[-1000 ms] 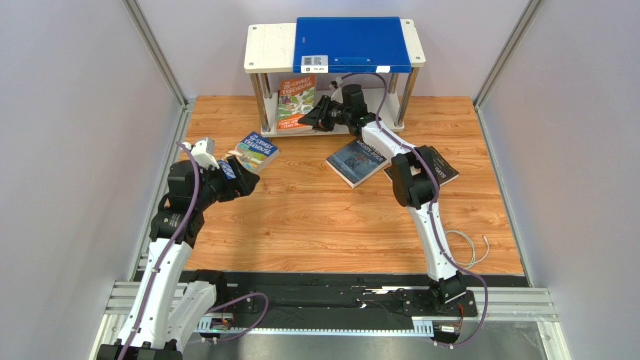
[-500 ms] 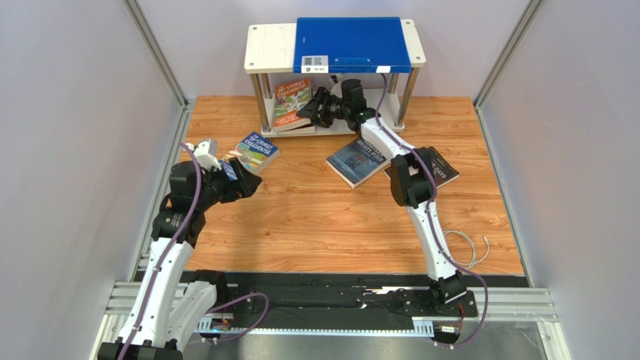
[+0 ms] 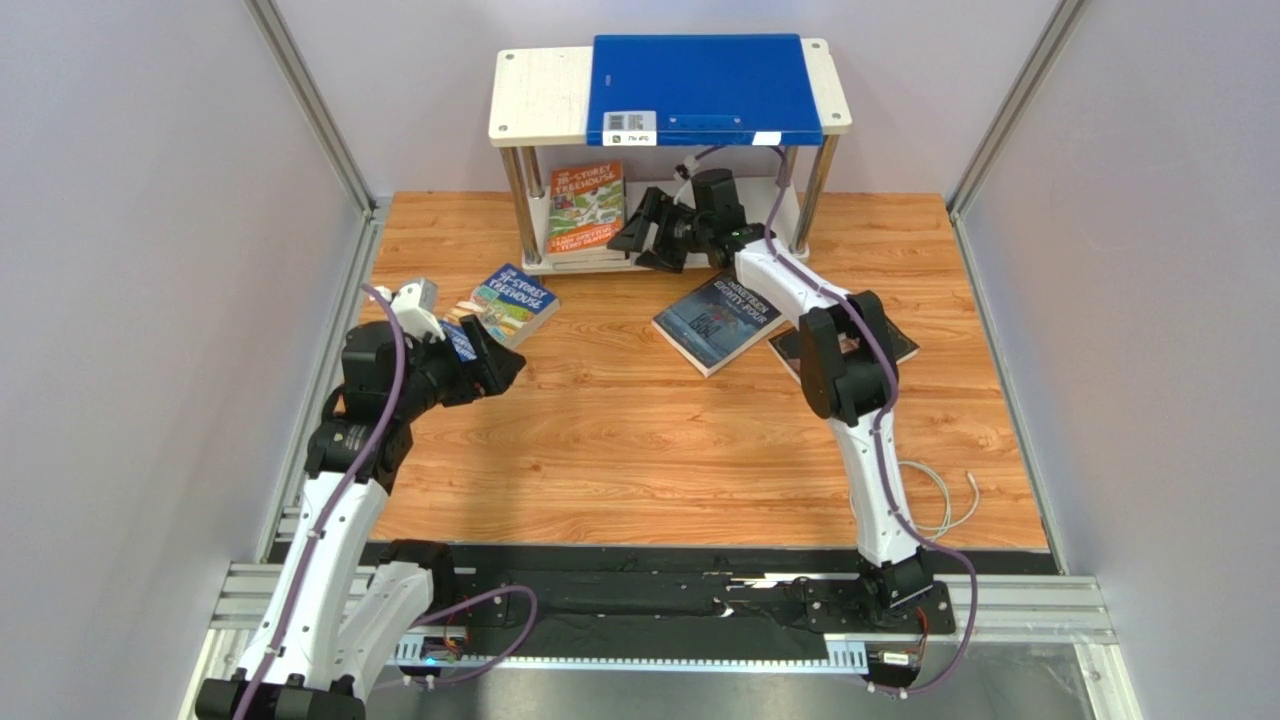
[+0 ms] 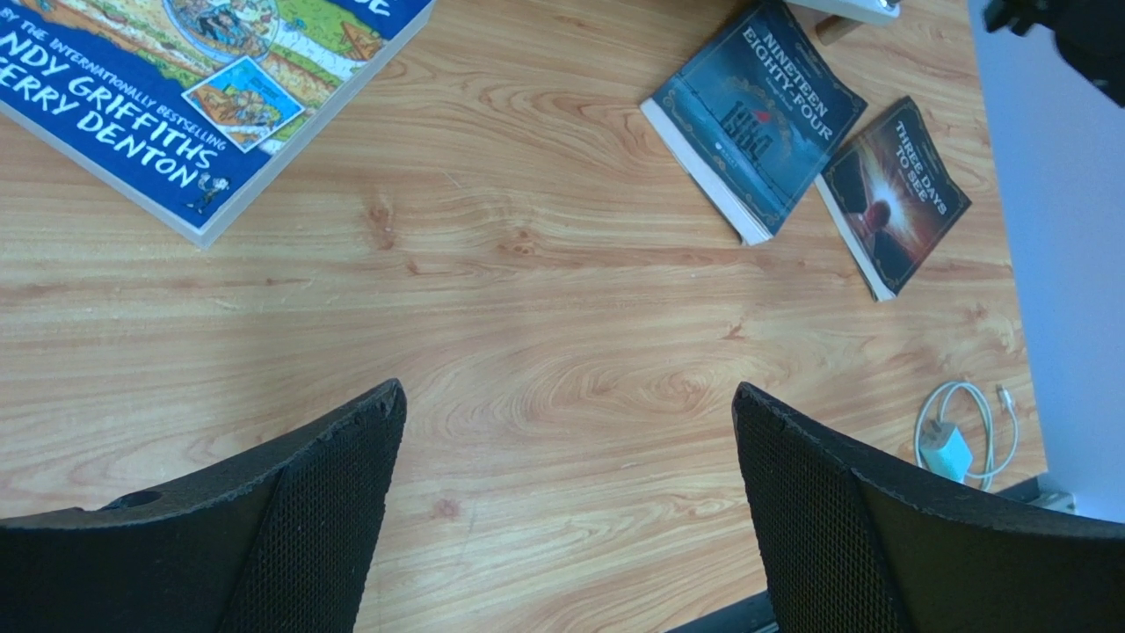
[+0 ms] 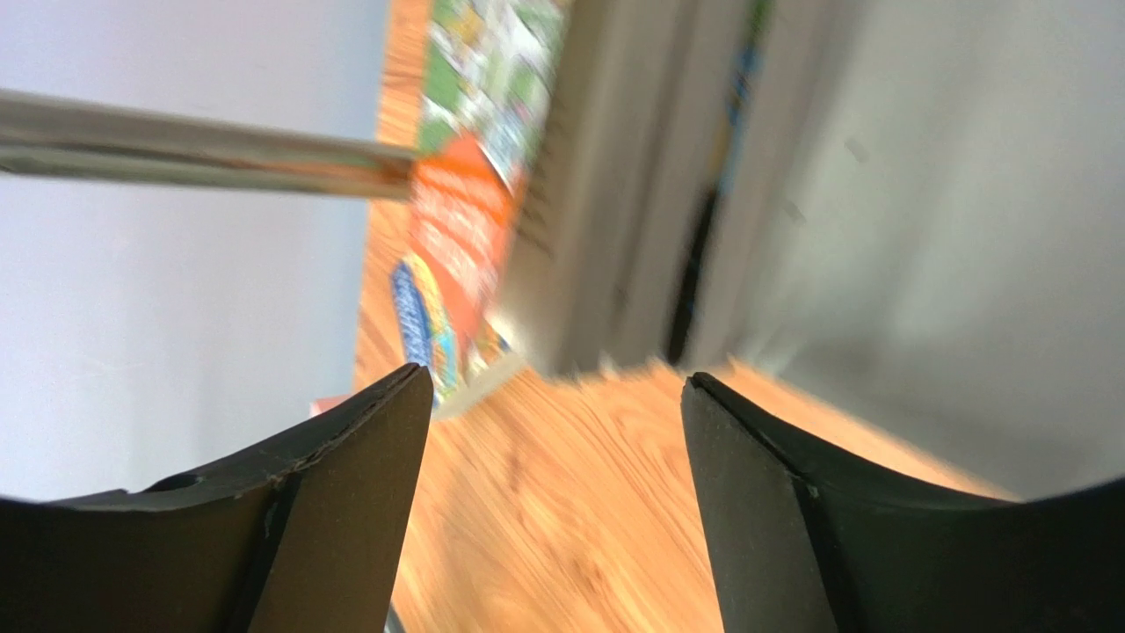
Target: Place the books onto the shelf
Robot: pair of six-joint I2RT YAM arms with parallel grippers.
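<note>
The shelf stands at the back of the table. An orange-red Treehouse book lies flat on another book on its lower board. Just to its right my right gripper is open and apart from it. In the right wrist view that book shows blurred beyond the empty gripper. A blue Treehouse book, a navy book and a black-brown book, partly behind the right arm, lie on the table. My left gripper hovers open beside the blue book, with nothing in the gripper.
A large blue folder lies on the shelf's top board. A silver post crosses the right wrist view. A white cable with a plug lies at the table's right front. Grey walls close both sides.
My right gripper has opened and let go of the orange-red book, which now lies on another book on the lower board. The gripper drew back a little to the right. The left arm barely moved.
</note>
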